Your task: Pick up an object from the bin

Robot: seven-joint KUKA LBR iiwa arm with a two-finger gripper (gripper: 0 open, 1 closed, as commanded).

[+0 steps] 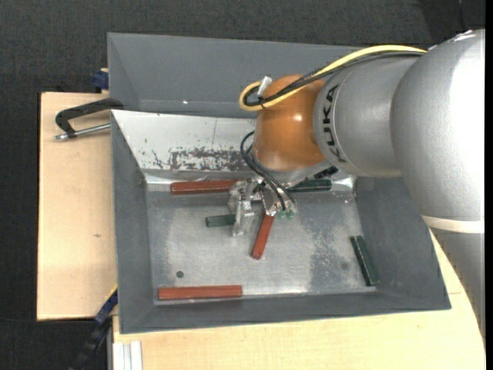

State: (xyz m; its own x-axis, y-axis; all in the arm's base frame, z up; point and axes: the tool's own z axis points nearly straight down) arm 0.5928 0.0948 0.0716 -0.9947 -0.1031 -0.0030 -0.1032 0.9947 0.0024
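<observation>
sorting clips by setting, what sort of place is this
Probably a robotics lab bin-picking cell: a grey metal bin holding loose red sticks and green sticks, a big robot arm reaching in.

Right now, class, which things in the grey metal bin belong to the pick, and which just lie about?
In the job, likely: the gripper; the short red-brown stick, tilted, just under it; the small dark green stick beside it.
Lying about: long red-brown bar by the front wall; red-brown stick by the back wall; dark green stick at the right.

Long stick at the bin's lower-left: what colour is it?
The stick is reddish-brown; the camera view shows it best.
</observation>
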